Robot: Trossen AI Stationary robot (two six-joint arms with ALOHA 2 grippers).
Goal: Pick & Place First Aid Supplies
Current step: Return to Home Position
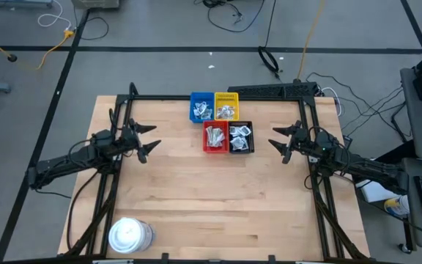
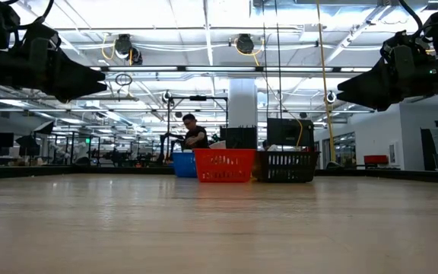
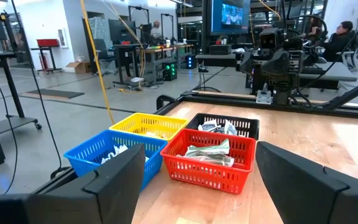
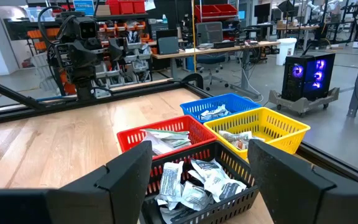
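I hold both arms wide to keep the trays (image 1: 215, 151) unobstructed: left gripper (image 1: 146, 144) at their nine o'clock, right gripper (image 1: 278, 141) at three, jaws released, empty. At the table's twelve o'clock, the first aid supplies (image 1: 214, 136) lie inside.

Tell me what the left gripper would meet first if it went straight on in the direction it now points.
Most likely the red tray: it sits straight ahead of the open left gripper. The gripper hangs above the table, so it may pass over the rim; depth is unclear.
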